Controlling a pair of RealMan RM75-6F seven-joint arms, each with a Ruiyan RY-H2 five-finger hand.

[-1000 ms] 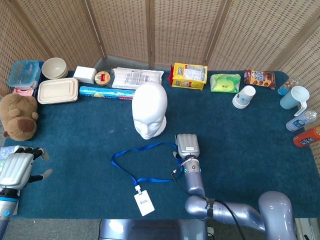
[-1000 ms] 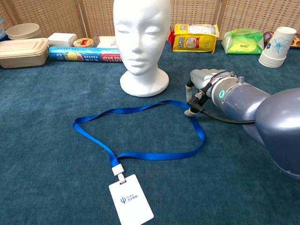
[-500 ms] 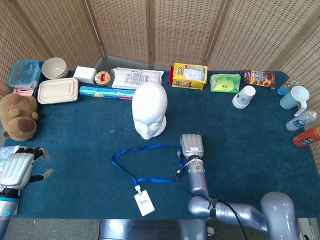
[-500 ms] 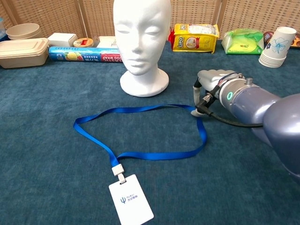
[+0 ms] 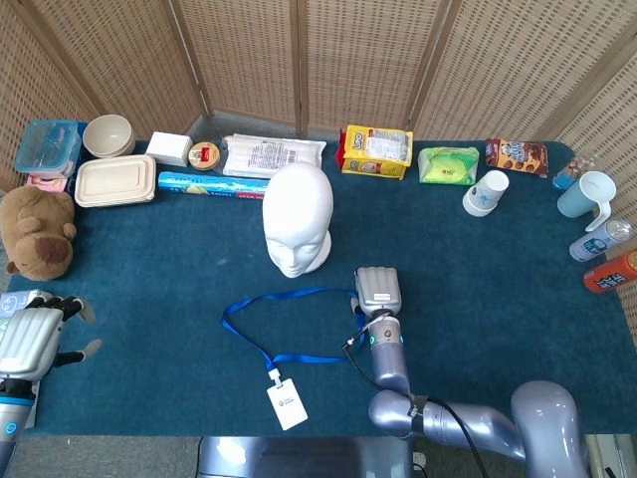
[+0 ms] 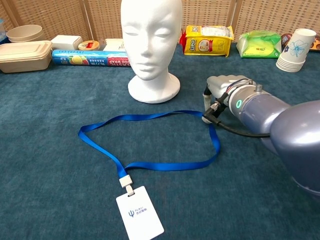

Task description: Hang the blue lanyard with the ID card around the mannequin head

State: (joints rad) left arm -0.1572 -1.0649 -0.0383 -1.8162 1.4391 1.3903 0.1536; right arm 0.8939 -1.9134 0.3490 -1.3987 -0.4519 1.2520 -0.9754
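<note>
The blue lanyard [image 6: 150, 145] lies flat on the blue tablecloth [image 5: 498, 289] in an open loop, and its far right corner sits right at my right hand [image 5: 377, 290]. From that corner the strap runs away to the left of the hand and doubles back toward me, ending at the white ID card [image 6: 139, 212], which rests face up well to the left of the hand and nearer the table's front edge. The white mannequin head [image 5: 297, 217] stands upright just beyond and to the left of my right hand, close to it but apart, and nothing hangs on it yet.

My right hand is down on the cloth, palm down, with its fingertips [image 6: 206, 117] meeting the strap at that corner. In the chest view they touch or pinch the strap, but the hand's body hides the contact, so I cannot tell whether the lanyard is truly held.

My left hand [image 5: 32, 335] shows only in the head view, far off to the left of the lanyard near the table's front corner. It holds nothing and its dark fingers [image 5: 66, 305] are spread apart. Just beyond it sits a brown plush bear [image 5: 38, 233].

Past the mannequin head, along the back edge, I see a blue cling wrap box [image 6: 91, 58] and a yellow snack bag [image 5: 376, 150]. A stack of paper cups [image 6: 296, 49] stands beyond and to the right of my right hand.
</note>
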